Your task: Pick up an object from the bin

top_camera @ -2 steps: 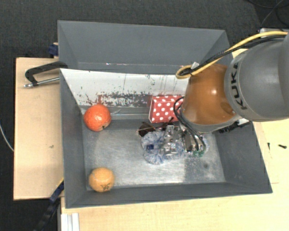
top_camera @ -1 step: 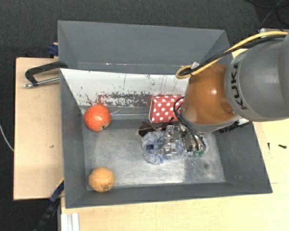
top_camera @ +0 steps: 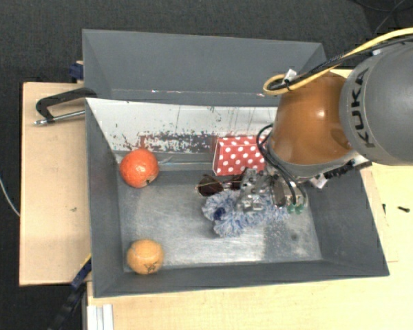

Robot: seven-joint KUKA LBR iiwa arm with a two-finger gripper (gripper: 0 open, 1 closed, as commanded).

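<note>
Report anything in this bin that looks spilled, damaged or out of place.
Nothing looks spilled or broken. The one oddity is a band of reddish-brown speckles along the grey metal bin's back wall, like rust or scuffing. The blue-and-white cloth beneath the gripper is merely crumpled.

We log a grey metal bin [top_camera: 182,229] with sloped walls; its floor is scuffed and speckled dark along the back wall. Lying on that floor:
- an orange-red round fruit [top_camera: 138,168], back left, close to the wall
- a duller yellow-orange round fruit [top_camera: 145,256] in the front-left corner
- a red box with white dots [top_camera: 235,154], back centre
- a crumpled blue-and-white cloth [top_camera: 230,217], mid-floor, just in front of the box
- a small dark brown item [top_camera: 209,184] between box and cloth, kind unclear
</note>
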